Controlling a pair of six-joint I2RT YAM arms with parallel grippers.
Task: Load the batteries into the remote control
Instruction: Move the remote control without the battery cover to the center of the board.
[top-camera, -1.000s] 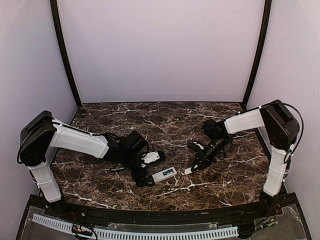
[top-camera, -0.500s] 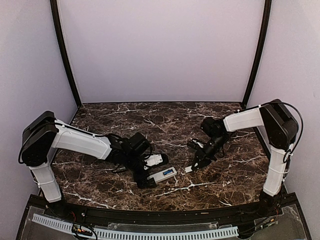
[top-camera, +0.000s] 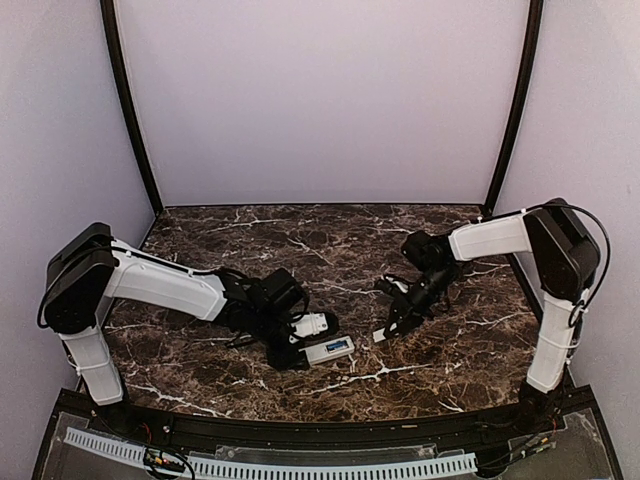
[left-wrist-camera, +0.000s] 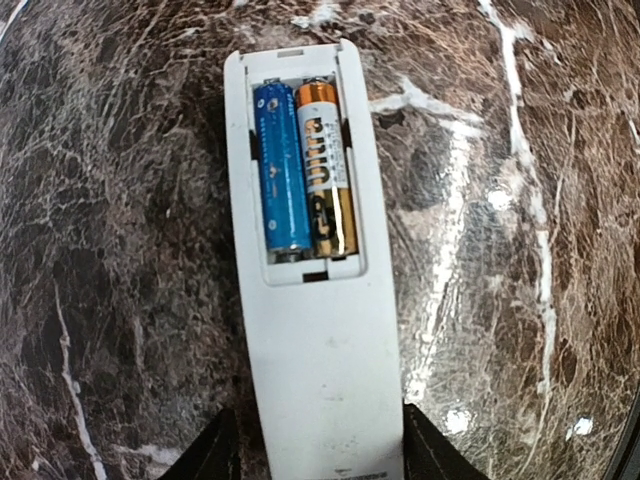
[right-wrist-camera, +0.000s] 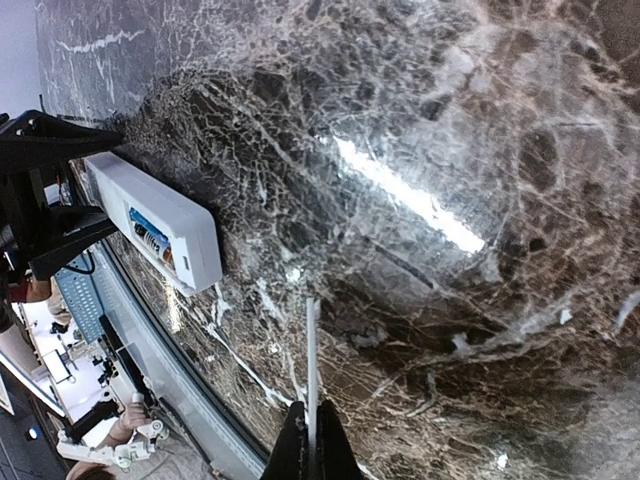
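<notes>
The white remote control lies back-up on the marble table, its battery bay uncovered. Two batteries lie side by side in the bay, a blue one and a gold-and-black one. My left gripper is at the remote's near end, and its dark fingers are closing around both long edges. In the top view the remote pokes out to the right of that gripper. My right gripper is shut on the thin white cover plate, seen edge-on, to the right of the remote.
Plain walls close in the back and both sides. A black rail runs along the table's near edge. In the top view the right gripper holds the cover plate low over the marble, a short gap from the remote.
My left gripper stayed at the remote's end and its jaws closed in from wide open. The right arm shifted slightly, still holding the cover plate.
</notes>
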